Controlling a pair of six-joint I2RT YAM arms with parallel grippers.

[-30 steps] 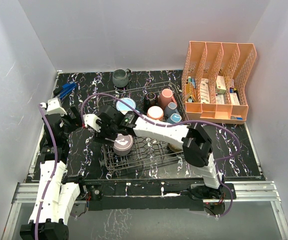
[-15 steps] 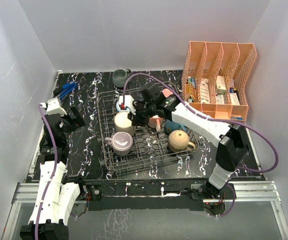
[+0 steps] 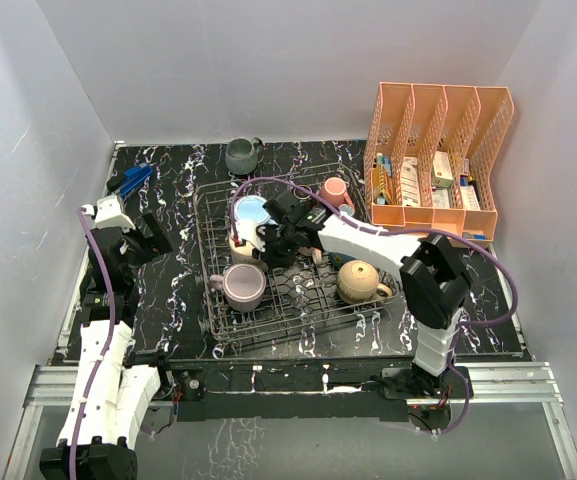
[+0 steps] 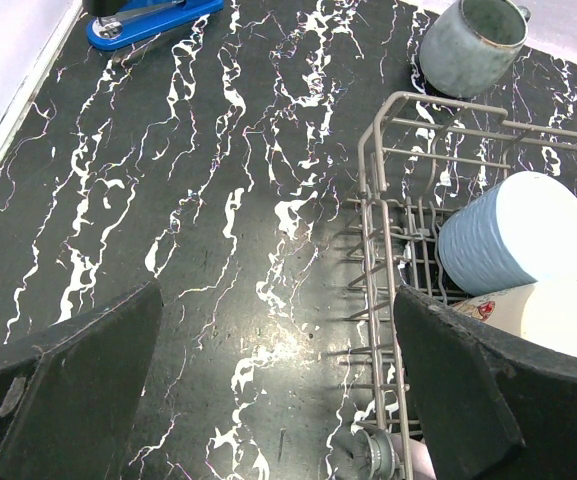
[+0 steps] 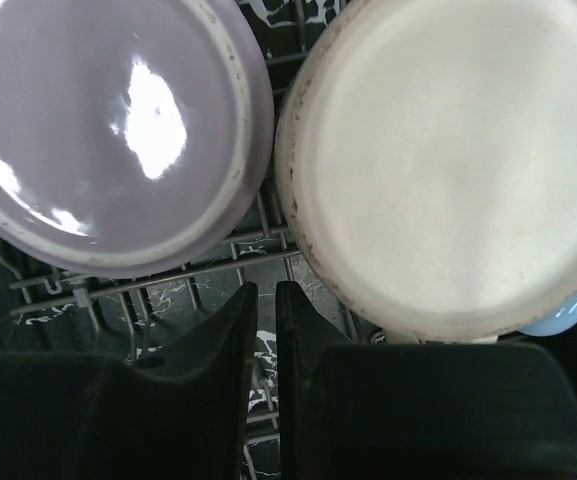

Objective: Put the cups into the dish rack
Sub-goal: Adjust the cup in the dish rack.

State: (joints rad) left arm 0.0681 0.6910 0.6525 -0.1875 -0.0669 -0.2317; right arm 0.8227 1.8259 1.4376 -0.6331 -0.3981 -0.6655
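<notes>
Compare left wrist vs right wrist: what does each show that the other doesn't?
Left wrist only: grey-green ceramic mug on the black marbled table outside the dark wire dish rack, blue hand tool, left gripper open. Right wrist only: upturned base of the mauve ceramic cup, right gripper shut, empty. Both: that rack, cream ceramic cup, light blue ribbed cup (a sliver in the right wrist view).

I see the dish rack (image 3: 290,302), dark wire, in the middle of the counter (image 3: 168,285). Inside it are a light blue cup (image 3: 251,212) at 11 o'clock, a cream cup (image 5: 448,160) just beside a mauve cup (image 3: 243,287) at 8, a tan cup (image 3: 358,282) at 4 and a pink cup (image 3: 334,189) at 1. A grey-green mug (image 3: 241,155) stands upright on the counter beyond, at 11.
</notes>
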